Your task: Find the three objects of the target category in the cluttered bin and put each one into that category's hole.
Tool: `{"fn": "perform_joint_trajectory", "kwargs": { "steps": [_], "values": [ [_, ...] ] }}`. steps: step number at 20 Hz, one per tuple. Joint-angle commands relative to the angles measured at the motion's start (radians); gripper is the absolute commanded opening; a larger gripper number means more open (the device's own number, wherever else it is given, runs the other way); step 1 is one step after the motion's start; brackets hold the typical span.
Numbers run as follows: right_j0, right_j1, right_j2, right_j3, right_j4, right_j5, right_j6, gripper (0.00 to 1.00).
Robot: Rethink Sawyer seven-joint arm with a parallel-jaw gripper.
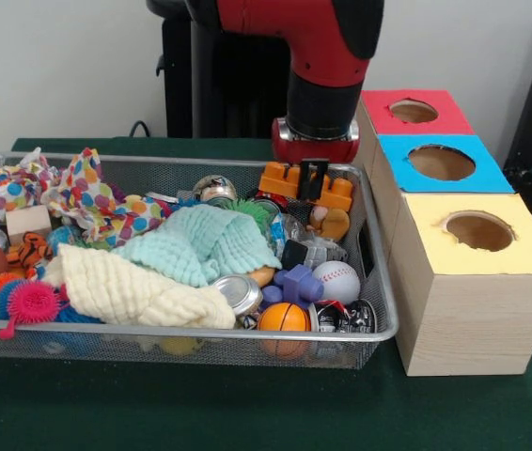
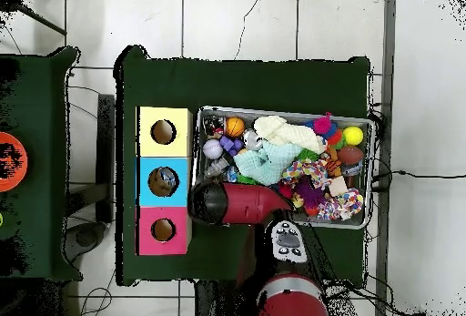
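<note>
Directly beneath the gripper [image 1: 313, 178], whose fingers' spread I cannot tell, lies the orange toy block [image 1: 296, 181], long axis crosswise.

Three holed boxes [image 1: 463, 244]; one wire bin [image 1: 383, 310]; two folded cloths [image 1: 200, 242].

From overhead my arm [image 2: 246, 201] hides the bin's [image 2: 357, 119] corner beside the boxes. I can't read what lies inside the blue hole [image 2: 164, 180].
</note>
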Motion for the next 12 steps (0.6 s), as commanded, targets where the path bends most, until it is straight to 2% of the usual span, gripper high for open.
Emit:
{"fn": "perform_joint_trajectory", "kwargs": {
  "steps": [1,9,10,12],
  "values": [
    [0.016,0.103,0.023,-0.153,-0.023,0.017,0.095,0.0],
    [0.009,0.112,0.015,-0.144,-0.028,-0.031,0.109,0.0],
    [0.013,0.112,0.01,-0.144,-0.029,-0.037,0.114,1.0],
    [0.001,0.107,0.022,-0.138,-0.026,-0.029,0.106,1.0]
  ]
}}
